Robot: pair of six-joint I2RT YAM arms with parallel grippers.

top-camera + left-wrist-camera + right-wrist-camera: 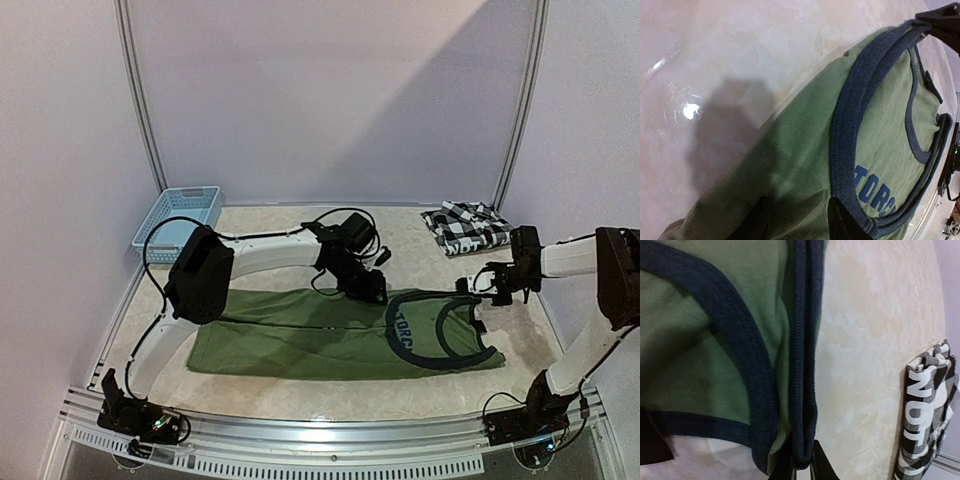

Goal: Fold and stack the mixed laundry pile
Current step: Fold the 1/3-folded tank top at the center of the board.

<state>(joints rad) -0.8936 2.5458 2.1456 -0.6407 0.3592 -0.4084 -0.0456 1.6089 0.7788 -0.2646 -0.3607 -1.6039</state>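
left gripper: at the far edge of the olive-green shirt, fingers partly apart with cloth between them; whether it grips, cannot tell
olive-green shirt: flat, stretched between both grippers; navy trim, blue lettering
right gripper: pinched narrow on a navy-trimmed strap
checked shirt: folded, beyond the right gripper, apart
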